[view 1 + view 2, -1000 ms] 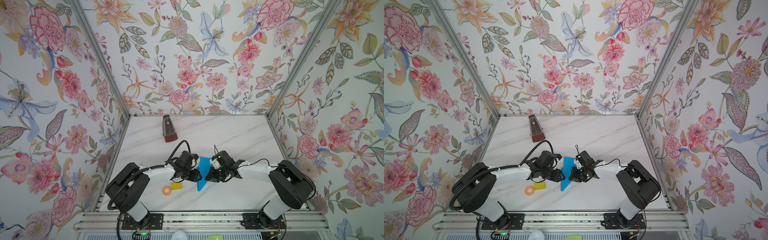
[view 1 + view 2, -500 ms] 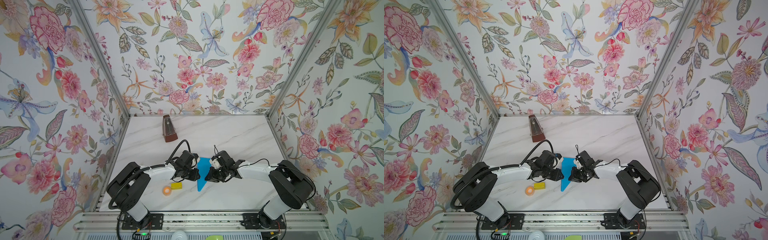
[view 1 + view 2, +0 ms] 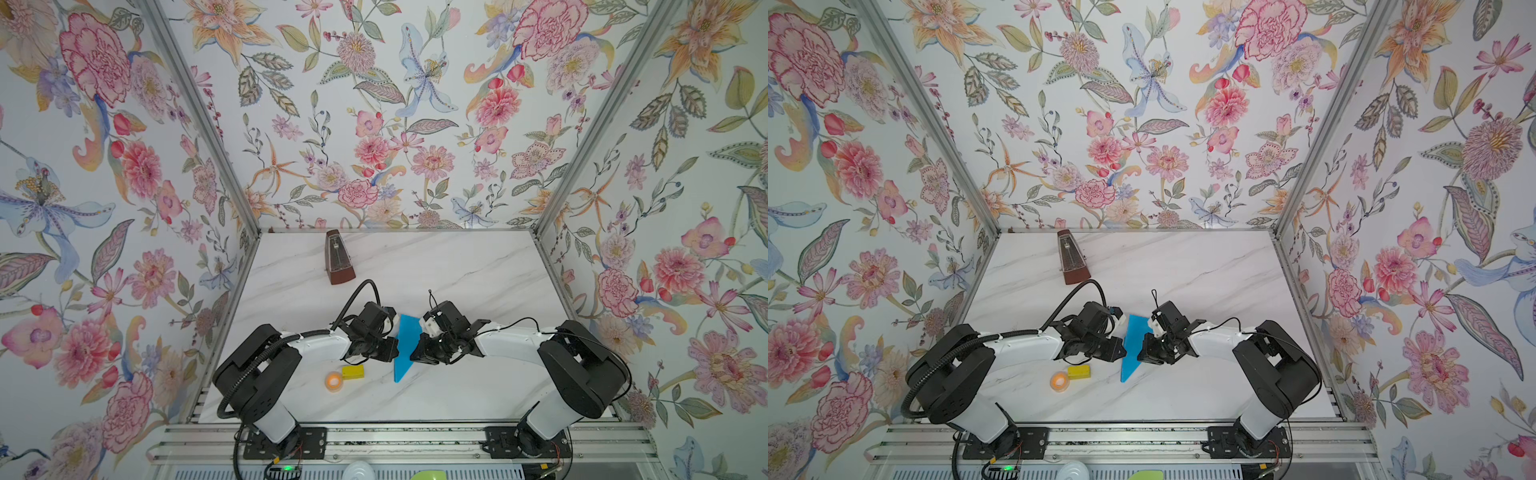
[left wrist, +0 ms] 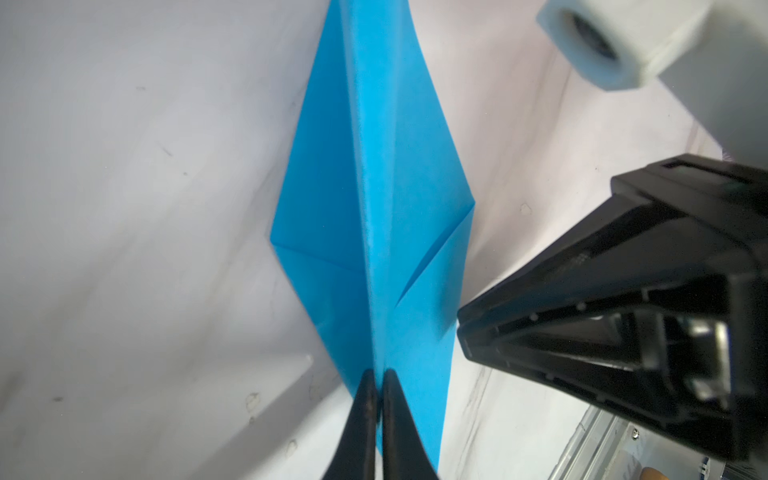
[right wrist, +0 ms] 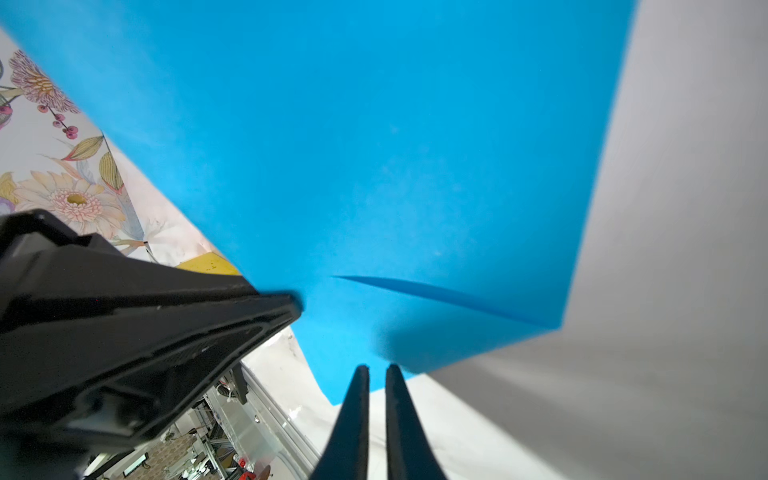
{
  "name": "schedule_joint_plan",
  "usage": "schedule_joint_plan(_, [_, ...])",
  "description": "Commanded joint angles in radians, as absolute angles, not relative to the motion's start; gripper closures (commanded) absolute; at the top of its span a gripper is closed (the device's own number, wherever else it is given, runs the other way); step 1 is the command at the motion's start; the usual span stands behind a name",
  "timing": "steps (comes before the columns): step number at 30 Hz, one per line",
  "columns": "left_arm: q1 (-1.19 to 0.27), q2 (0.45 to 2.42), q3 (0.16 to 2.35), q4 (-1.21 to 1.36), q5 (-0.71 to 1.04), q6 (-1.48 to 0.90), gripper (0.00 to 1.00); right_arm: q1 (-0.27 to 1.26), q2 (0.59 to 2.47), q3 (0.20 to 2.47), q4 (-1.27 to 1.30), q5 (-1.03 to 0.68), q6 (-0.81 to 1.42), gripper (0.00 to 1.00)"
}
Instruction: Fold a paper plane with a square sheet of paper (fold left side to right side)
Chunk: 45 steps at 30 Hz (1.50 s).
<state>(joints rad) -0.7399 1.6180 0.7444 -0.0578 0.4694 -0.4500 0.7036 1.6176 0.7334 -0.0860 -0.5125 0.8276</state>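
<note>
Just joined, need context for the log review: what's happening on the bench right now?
Both arms are working on a bright blue paper plane between them, already folded to a narrow dart. The left gripper has its jaws shut on the centre ridge. The right gripper meets the opposite wing edge with jaws all but closed; whether it pinches paper is unclear. A small yellow block, an orange tape roll and a brown pyramid-shaped metronome sit untouched.
</note>
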Motion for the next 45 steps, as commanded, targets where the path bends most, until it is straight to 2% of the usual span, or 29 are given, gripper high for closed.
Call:
schedule_joint_plan(1, [-0.724,1.643,0.704,0.007,0.506,-0.47,0.92,0.681,1.562,0.724,-0.099,-0.489,0.83,0.85])
schedule_joint_plan(8, [-0.689,1.669,0.644,0.124,0.596,-0.507,0.9,0.605,1.506,0.641,-0.041,-0.517,0.853,0.73])
schedule_joint_plan(13, [-0.68,1.687,0.626,0.159,0.628,-0.514,0.9,0.559,1.52,0.571,0.092,-0.597,0.9,0.69])
schedule_joint_plan(25, [-0.655,1.718,0.604,0.194,0.672,-0.52,0.88,0.511,1.629,0.482,0.372,-0.671,1.008,0.68])
schedule_joint_plan(35, [-0.638,1.742,0.599,0.206,0.689,-0.528,0.89,0.472,1.65,0.41,0.483,-0.633,1.07,0.67])
schedule_joint_plan(45, [-0.634,1.77,0.597,0.234,0.715,-0.541,0.89,0.482,1.747,0.356,0.758,-0.712,1.189,0.66])
